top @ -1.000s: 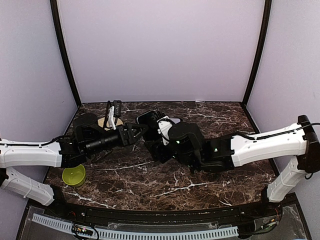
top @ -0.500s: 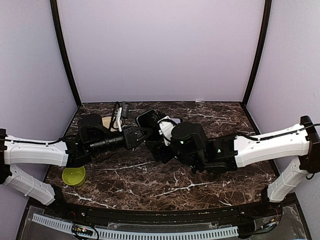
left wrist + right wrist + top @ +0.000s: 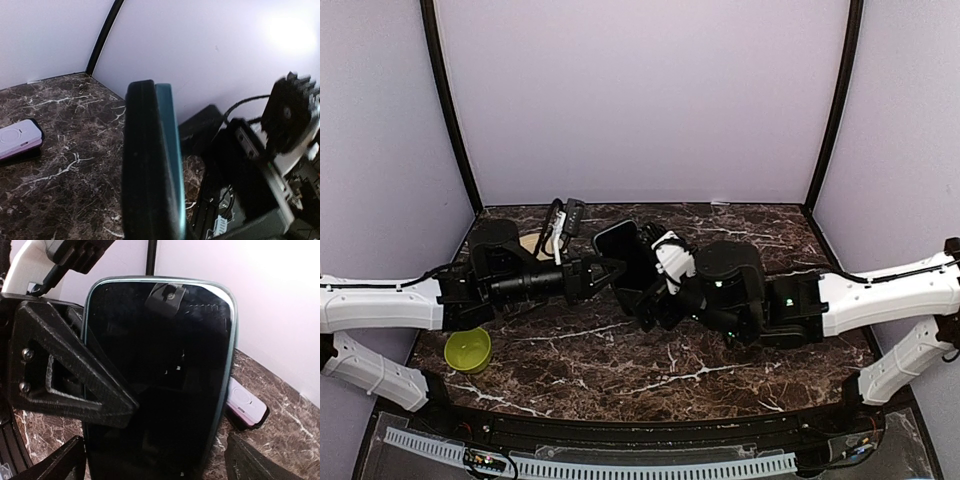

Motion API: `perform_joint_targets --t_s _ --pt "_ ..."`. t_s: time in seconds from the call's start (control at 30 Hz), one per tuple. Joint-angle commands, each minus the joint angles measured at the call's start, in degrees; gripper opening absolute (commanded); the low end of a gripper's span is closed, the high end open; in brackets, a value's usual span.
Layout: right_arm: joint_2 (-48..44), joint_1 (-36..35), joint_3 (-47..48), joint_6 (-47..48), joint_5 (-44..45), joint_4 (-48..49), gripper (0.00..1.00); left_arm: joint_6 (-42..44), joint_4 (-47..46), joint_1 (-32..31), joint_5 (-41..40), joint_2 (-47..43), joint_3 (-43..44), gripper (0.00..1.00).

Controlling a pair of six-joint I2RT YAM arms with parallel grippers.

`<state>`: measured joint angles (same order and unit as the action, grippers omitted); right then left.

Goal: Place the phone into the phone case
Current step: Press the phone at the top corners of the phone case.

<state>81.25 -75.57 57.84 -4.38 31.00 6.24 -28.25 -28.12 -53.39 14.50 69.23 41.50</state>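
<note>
Phone (image 3: 160, 375) stood upright above the marble table (image 3: 740, 360), its dark glass face turned to the right wrist camera and a teal rim showing all round. In the left wrist view it was seen edge-on, a black layer against a teal one.

Left gripper (image 3: 617, 268) was clamped on the phone. One black truss finger (image 3: 75, 385) lay across the lower left of the screen.

Right gripper (image 3: 156, 465) had its jaws spread wide, a finger (image 3: 55, 465) to each side of the phone's lower end. Whether either one touched the phone could not be told.

What looked like a power bank, white and pink with a dark edge, lay flat on the table beyond the phone, apart from both grippers.

Green bowl (image 3: 468, 351) sat near the table's left edge, beside the left arm.
</note>
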Motion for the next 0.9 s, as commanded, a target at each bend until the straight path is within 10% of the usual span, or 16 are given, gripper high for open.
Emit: perform_joint_targets --t_s 0.0,0.27,0.57,0.73,0.87 --pt "-9.3 0.5 -1.0 6.9 -7.5 -3.4 0.99 14.3 10.0 0.3 3.5 -6.8 3.8 0.00" --pt "-11.6 8.1 8.6 11.5 -48.2 -15.5 0.98 24.5 13.6 -0.8 15.1 -12.7 2.6 0.00" --pt "-3.4 8.4 17.3 9.4 -54.4 -18.4 0.78 25.8 13.6 -2.7 17.7 -12.3 3.1 0.00" --pt "-2.5 8.6 17.1 8.5 -54.3 -17.7 0.52 25.6 13.8 -3.2 16.9 -11.3 3.7 0.00" --pt "-3.4 9.0 15.0 7.0 -55.9 -14.5 0.07 25.3 13.5 -3.5 16.3 -11.0 3.5 0.00"
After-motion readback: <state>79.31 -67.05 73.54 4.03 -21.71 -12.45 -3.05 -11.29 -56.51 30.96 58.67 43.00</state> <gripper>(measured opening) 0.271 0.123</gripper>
